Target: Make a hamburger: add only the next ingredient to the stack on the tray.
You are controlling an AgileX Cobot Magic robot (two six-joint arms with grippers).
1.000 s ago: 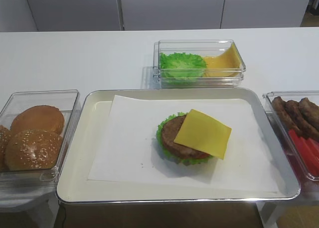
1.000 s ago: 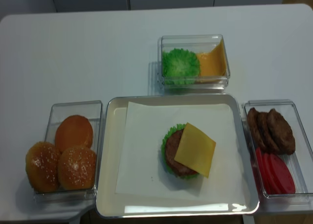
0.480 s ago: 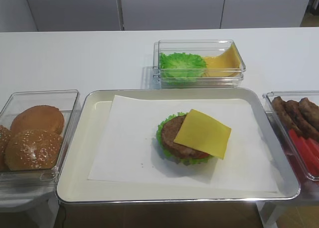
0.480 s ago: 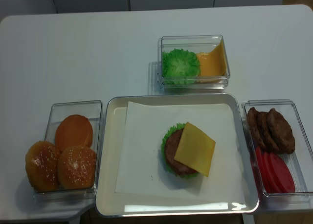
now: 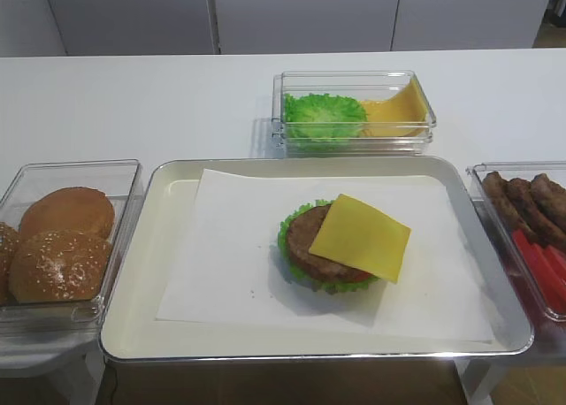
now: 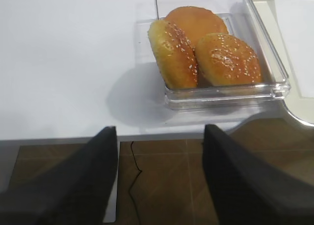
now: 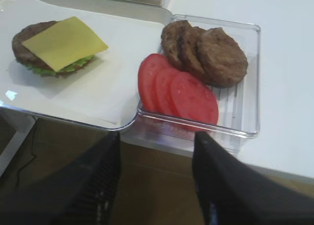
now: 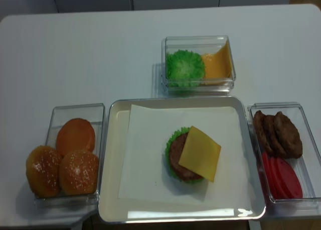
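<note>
Cheese slice [image 5: 360, 237] sits flat on the stack [image 5: 323, 246], skewed so its far corner hangs past the patty's right edge, and nothing is gripping it. In the right wrist view it lies up and to the left of the jaws, well apart from them. Under it the brown patty shows on the left side, with a red sliver of tomato and the frilly green lettuce peeking out around the bottom. The whole pile rests on the white paper [image 5: 239, 263] lining the metal tray [image 5: 133, 325], a little right of the tray's middle.

Right gripper [image 7: 156, 185] hangs just past the table edge, off the tray's near right corner, its two dark fingers [image 7: 100, 181] spread apart with only floor between them: empty. Just beyond its jaws sits the clear bin [image 7: 245, 87] with tomato slices [image 7: 179, 90] at the front and loose patties [image 7: 206, 53] behind.

Left gripper [image 6: 159, 181] is likewise spread and empty, hanging just past the table's front edge. Straight ahead of its jaws is the bun bin [image 6: 265, 63] holding three buns [image 6: 196, 48], touching one another.

At the far side of the tray, a third bin [image 5: 354, 109] holds lettuce on the left and more cheese leaning on the right.
</note>
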